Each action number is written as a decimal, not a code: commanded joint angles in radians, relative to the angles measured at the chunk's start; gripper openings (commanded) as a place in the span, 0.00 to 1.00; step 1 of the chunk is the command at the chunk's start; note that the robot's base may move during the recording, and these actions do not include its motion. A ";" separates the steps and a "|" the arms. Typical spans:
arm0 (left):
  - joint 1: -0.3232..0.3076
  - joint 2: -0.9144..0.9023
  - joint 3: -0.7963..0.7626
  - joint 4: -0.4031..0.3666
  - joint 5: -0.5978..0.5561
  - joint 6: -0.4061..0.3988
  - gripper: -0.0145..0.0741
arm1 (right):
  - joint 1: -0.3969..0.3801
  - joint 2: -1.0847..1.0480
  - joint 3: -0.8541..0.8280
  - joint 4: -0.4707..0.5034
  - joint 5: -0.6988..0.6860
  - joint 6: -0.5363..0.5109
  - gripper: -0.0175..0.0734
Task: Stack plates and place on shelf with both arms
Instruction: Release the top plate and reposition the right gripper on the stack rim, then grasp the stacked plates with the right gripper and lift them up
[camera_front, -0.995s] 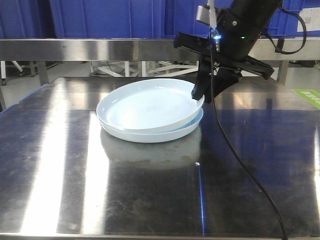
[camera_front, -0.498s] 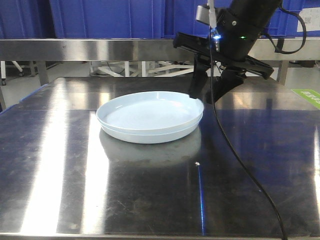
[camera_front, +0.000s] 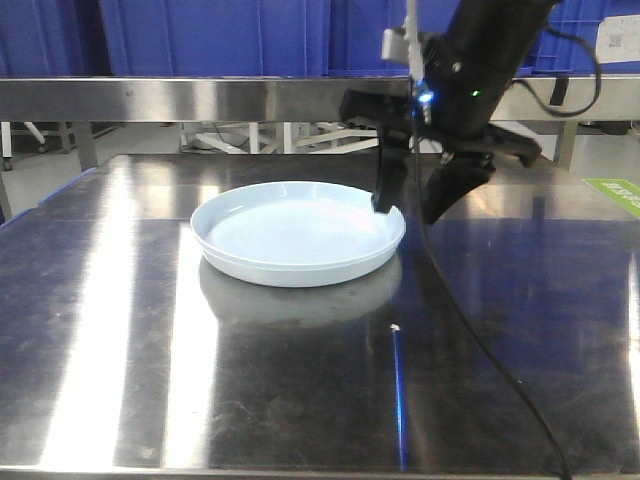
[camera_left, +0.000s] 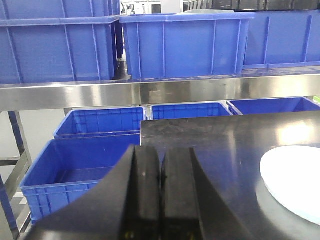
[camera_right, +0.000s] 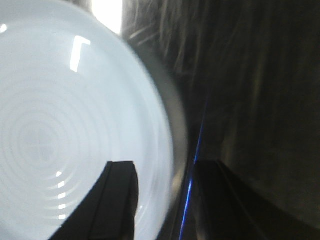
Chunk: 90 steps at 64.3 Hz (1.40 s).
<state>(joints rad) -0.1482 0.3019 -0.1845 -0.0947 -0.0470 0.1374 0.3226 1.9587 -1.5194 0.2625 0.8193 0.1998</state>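
Note:
Two pale bluish-white plates sit nested on the steel tabletop, the upper plate (camera_front: 298, 225) flat in the lower plate (camera_front: 300, 274). My right gripper (camera_front: 412, 205) is open over their right rim, one finger above the plate's inside and the other outside it. In the right wrist view the stacked plates (camera_right: 70, 125) fill the left, and the right gripper (camera_right: 167, 165) straddles the rim without gripping it. My left gripper (camera_left: 160, 172) is shut on nothing, off to the left, with a plate (camera_left: 295, 182) at the frame's right edge. The shelf (camera_front: 200, 98) runs behind the table.
Large blue crates (camera_front: 220, 35) stand on the shelf rail (camera_left: 150, 92), and more blue crates (camera_left: 85, 165) sit low beside the table. A black cable (camera_front: 470, 330) hangs from the right arm across the tabletop (camera_front: 120, 340).
The upper plate, tilted in the right gripper a second ago, now lies flat in the lower one. The right gripper has opened, let go of it and shifted slightly down.

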 joint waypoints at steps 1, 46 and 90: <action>0.002 0.005 -0.027 -0.008 -0.088 -0.004 0.26 | 0.003 -0.044 -0.023 0.001 -0.032 0.003 0.62; 0.002 0.005 -0.027 -0.008 -0.088 -0.004 0.26 | 0.007 -0.015 -0.023 -0.001 -0.058 0.003 0.55; 0.002 0.005 -0.027 -0.008 -0.088 -0.004 0.26 | 0.007 -0.180 -0.013 -0.067 -0.125 0.003 0.23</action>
<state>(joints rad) -0.1482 0.3019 -0.1845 -0.0947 -0.0470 0.1374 0.3285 1.8843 -1.5172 0.2191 0.7735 0.2092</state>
